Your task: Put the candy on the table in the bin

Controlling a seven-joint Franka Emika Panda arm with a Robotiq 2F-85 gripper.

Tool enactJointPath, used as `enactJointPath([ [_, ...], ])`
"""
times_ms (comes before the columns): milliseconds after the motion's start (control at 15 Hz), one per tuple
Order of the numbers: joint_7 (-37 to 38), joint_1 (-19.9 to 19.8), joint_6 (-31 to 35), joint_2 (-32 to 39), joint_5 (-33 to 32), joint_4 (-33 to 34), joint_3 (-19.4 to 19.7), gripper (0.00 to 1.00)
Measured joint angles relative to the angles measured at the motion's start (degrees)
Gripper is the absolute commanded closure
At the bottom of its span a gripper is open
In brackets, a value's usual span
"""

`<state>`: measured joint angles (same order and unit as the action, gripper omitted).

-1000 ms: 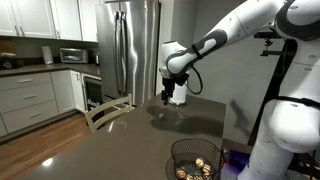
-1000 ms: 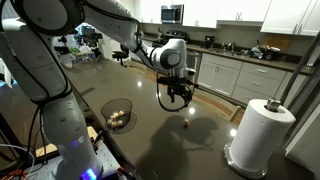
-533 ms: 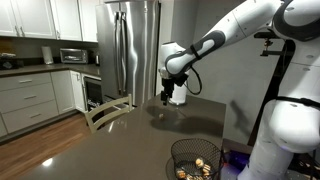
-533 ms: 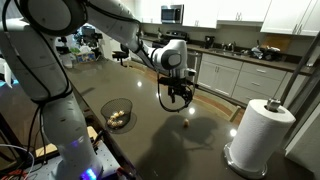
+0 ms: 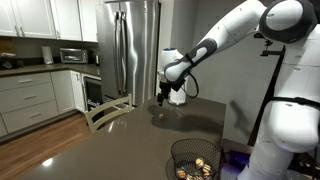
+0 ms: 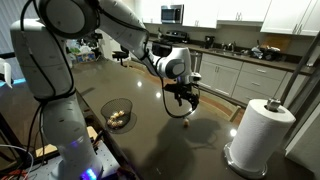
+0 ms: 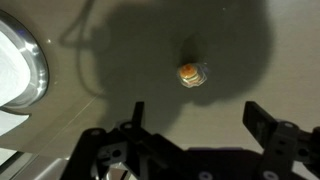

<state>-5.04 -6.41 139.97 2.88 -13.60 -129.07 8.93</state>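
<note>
Candy (image 7: 190, 73) is lying on the dark glossy table (image 7: 90, 50), one small golden piece with bare tabletop all round it, sitting inside the shadow the arm is casting. At the edge of the wrist view a round white thing with a shiny rim (image 7: 18, 70) is standing well apart from it. In an exterior view one roll of paper towels (image 6: 262, 135) is standing upright on the table, and one black wire bin (image 6: 117, 113) is sitting nearer the robot's base, holding a small heap of pale pieces too bunched to count. One pale wooden chair (image 5: 105, 110) is pushed up to the far side of the table, with a steel fridge (image 5: 135, 45) behind it. The single gripper (image 7: 196, 112) is hanging well above the candy, its two fingers (image 7: 137, 120) spread wide, one to each side, gripping nothing and touching nothing.
</note>
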Motion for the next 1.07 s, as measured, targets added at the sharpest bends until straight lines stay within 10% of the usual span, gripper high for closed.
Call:
enactJointPath([
  [1067,-13.15,-3.30,-11.26,12.35,15.74,10.90,-1.42,0.00],
])
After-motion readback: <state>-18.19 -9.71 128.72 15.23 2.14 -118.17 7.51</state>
